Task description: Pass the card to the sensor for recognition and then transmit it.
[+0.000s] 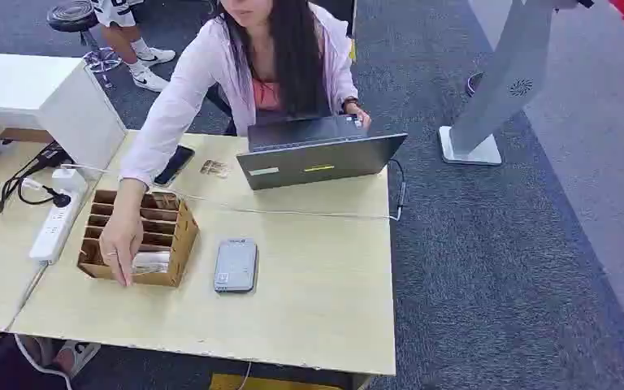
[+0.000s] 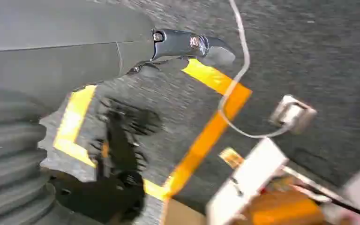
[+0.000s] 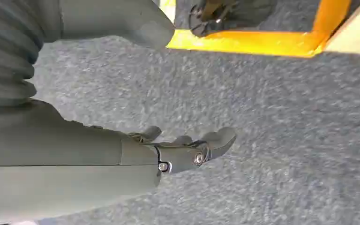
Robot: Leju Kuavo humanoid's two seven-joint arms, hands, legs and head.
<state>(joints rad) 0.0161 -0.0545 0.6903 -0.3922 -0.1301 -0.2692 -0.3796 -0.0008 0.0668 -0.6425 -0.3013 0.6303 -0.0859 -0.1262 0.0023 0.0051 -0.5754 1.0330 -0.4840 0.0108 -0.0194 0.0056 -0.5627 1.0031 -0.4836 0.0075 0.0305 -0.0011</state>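
Observation:
A white card (image 1: 151, 262) lies in the front slot of a brown cardboard organizer (image 1: 183, 231) on the left of the wooden table (image 1: 317, 309). A person's hand (image 1: 120, 236) reaches into that organizer and touches the card. The grey, phone-shaped sensor (image 1: 236, 265) lies flat just right of the organizer. My left hand (image 2: 178, 44) hangs over grey carpet and yellow floor tape, holding nothing, with its fingers stretched out. My right hand (image 3: 178, 152) also hangs above the carpet, its thumb and fingers apart and nothing between them.
A person in a pale jacket sits behind the table at an open laptop (image 1: 317, 158). A black phone (image 1: 175, 164), a white power strip (image 1: 55, 223) with cables and a white box (image 1: 41, 89) stand at the left. A white stand (image 1: 496, 89) rises at the right.

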